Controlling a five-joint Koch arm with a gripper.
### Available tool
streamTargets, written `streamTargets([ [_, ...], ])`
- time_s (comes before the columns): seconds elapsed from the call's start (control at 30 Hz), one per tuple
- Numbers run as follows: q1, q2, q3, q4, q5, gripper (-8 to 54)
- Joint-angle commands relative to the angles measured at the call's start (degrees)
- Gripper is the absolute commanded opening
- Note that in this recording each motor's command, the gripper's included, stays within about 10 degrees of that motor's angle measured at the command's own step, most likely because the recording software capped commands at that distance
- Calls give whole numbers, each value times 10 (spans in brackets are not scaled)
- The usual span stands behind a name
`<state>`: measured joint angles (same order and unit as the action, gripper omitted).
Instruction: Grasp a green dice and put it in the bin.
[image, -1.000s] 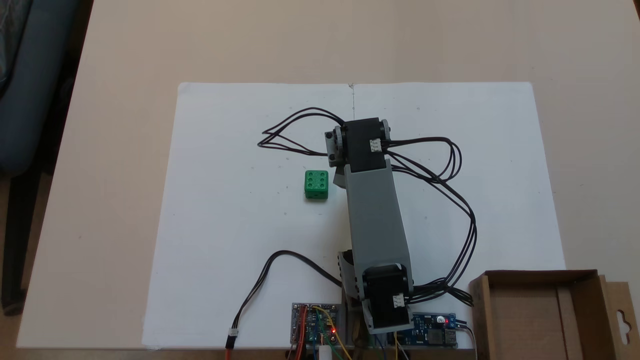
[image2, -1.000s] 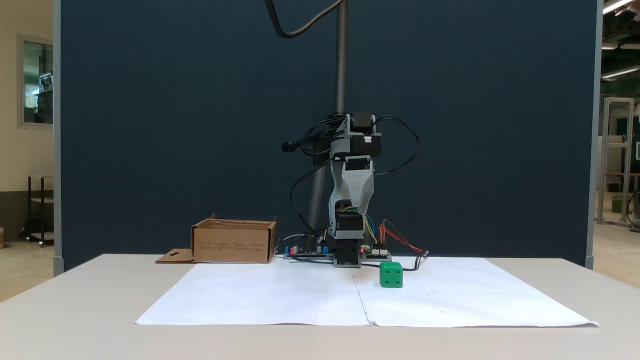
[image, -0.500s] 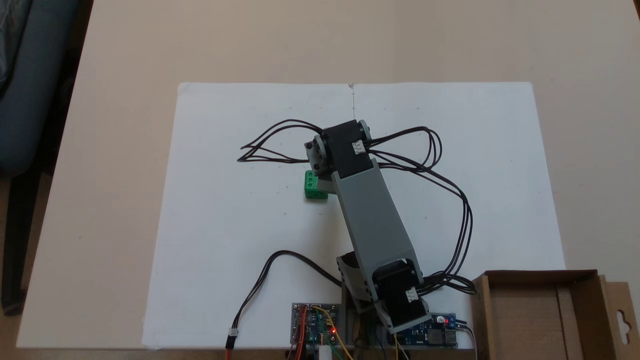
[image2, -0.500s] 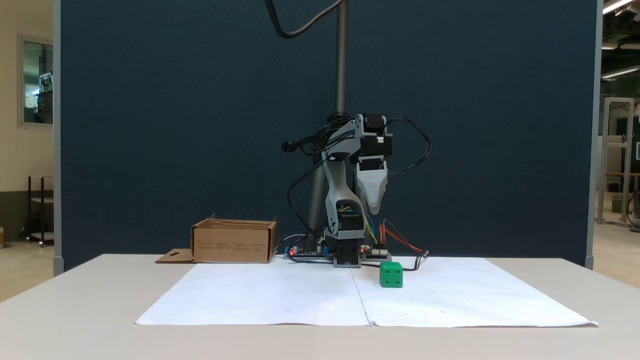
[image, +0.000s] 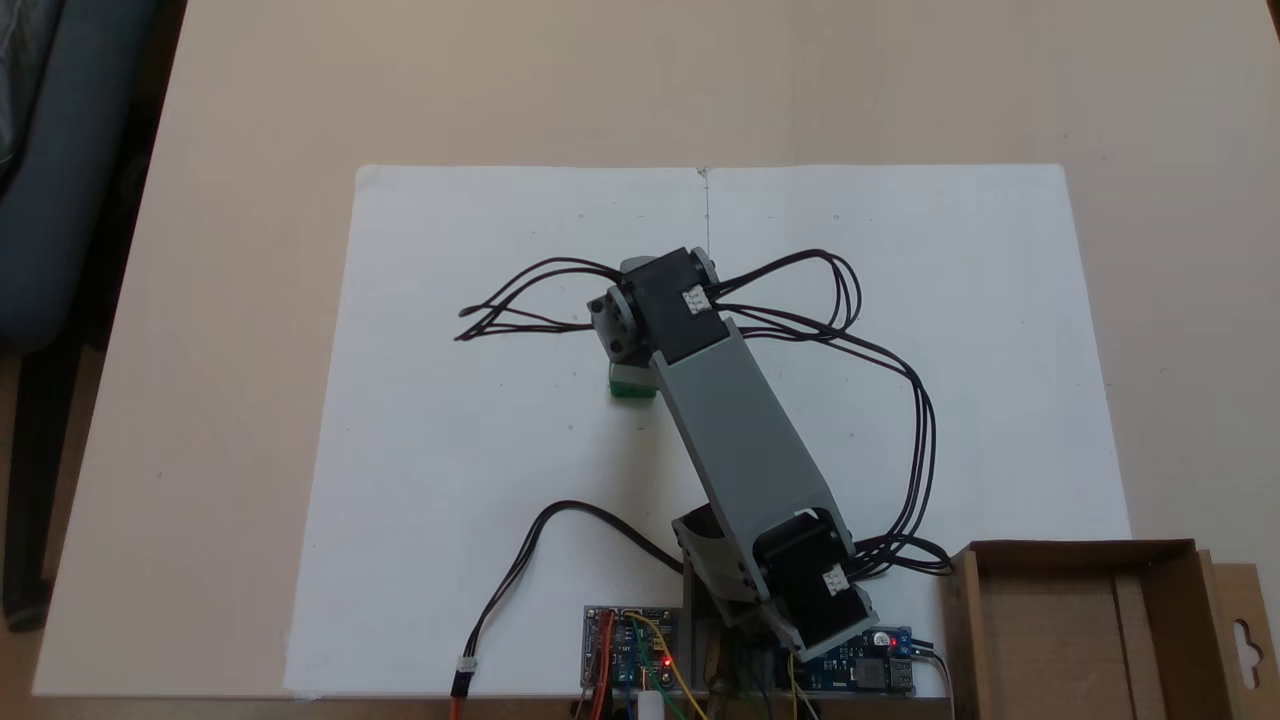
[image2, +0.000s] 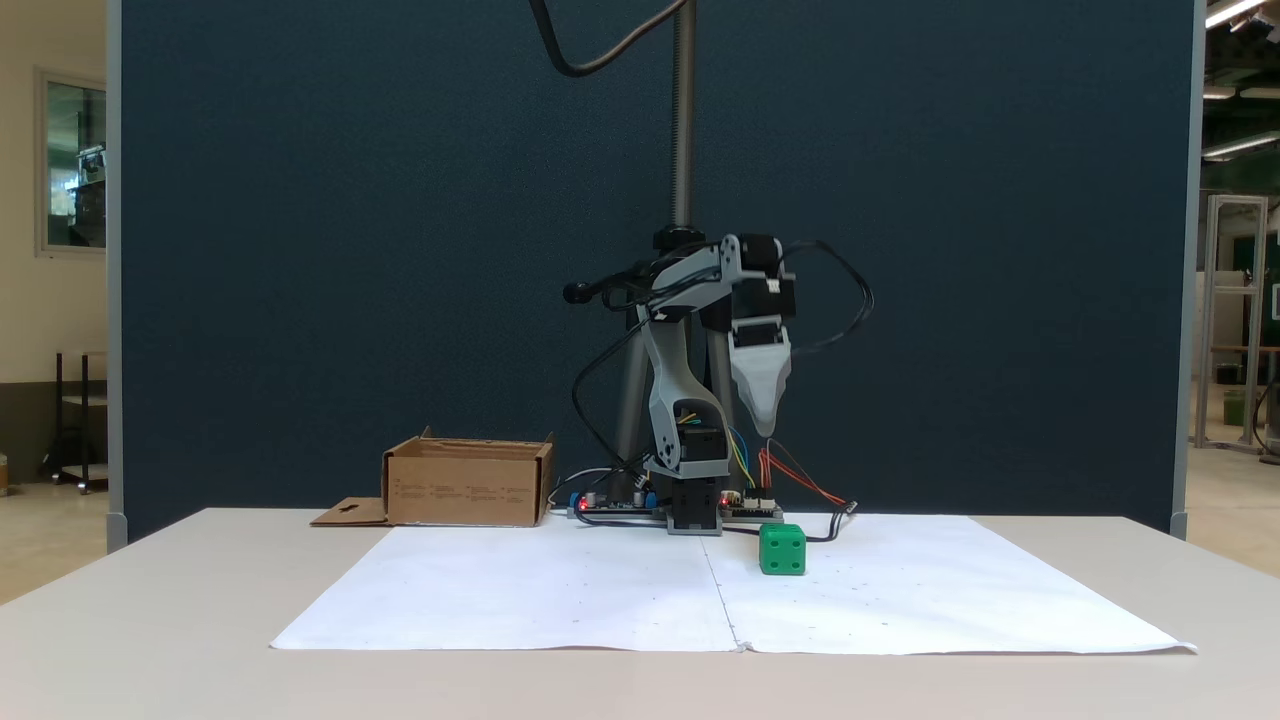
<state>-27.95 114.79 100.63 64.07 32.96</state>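
Hanging well above the white paper sheet (image2: 900, 600), tip pointing down at a tilt: the gripper (image2: 766, 425), seen from the front in a fixed view. Showing a single grey tapered tip there, so how far apart the jaws stand cannot be told. Holding nothing. Sitting directly beneath that tip, well clear of it and flat on the paper: the green dice (image2: 782, 549). Peeking out from under the wrist in a fixed view from above, mostly covered by the arm: the same green dice (image: 630, 389). Standing far off from the gripper, beside the arm's base and off the paper's corner: the bin (image: 1060, 640), a brown cardboard box (image2: 468, 483).
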Motion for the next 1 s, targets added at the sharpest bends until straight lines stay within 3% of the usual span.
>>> streamTargets([
  [0.0, -5, 4, -4, -33, 47, 412],
  [0.97, -35, -29, 55, -88, 47, 412],
])
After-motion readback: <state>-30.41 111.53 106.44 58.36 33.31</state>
